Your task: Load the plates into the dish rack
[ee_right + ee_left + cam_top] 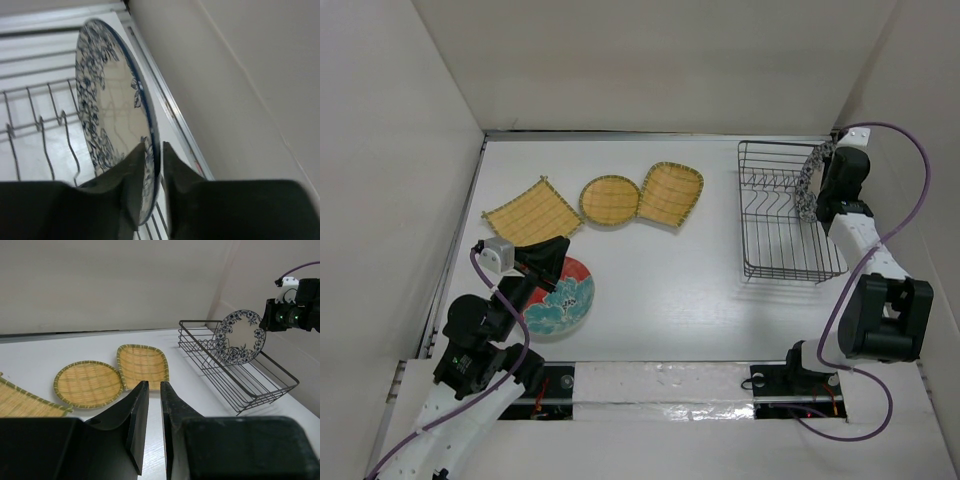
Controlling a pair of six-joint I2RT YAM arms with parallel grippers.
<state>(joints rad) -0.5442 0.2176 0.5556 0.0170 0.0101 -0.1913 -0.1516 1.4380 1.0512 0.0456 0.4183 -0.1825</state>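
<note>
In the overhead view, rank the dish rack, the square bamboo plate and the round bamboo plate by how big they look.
1. dish rack, clearly largest.
2. square bamboo plate.
3. round bamboo plate, smallest.
All rest on the same table, so distance from the camera barely affects this order.

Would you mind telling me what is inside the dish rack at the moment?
The dish rack has one plate in it. The blue-and-white plate stands upright in its far end, pinched by the right gripper.

Blue-and-white plate (808,182) upright in rack (775,240)
</note>
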